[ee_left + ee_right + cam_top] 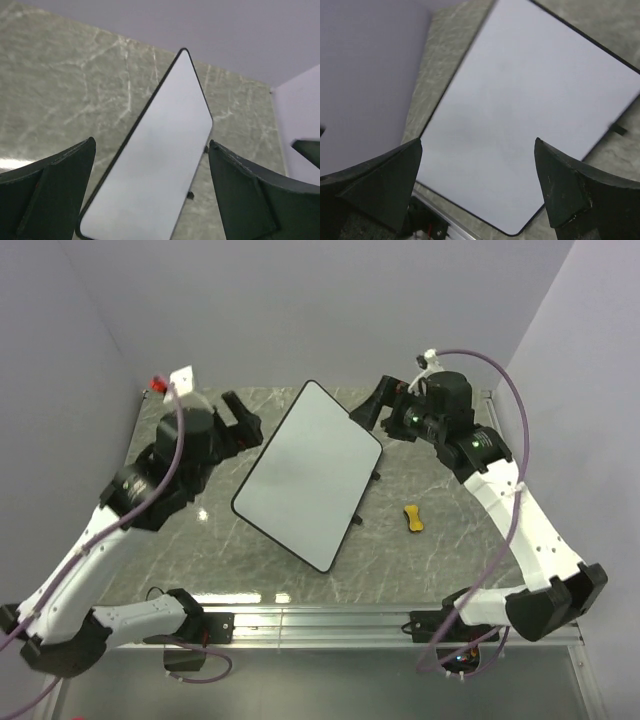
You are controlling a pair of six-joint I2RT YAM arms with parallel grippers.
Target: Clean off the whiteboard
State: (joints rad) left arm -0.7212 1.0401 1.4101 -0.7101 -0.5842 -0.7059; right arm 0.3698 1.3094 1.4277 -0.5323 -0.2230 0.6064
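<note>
The whiteboard [308,475] lies flat and turned diagonally in the middle of the marble table; its face shows plain white, with no marks that I can see. It also shows in the left wrist view [150,160] and in the right wrist view [530,115]. My left gripper [243,423] is open and empty, off the board's left edge. My right gripper [372,408] is open and empty, by the board's far right corner. The small yellow bone-shaped eraser [413,518] lies on the table to the right of the board, apart from both grippers.
Grey walls close in the table at the back, left and right. A metal rail [320,620] runs along the near edge between the arm bases. Small black tabs [356,521] stick out from the board's right edge.
</note>
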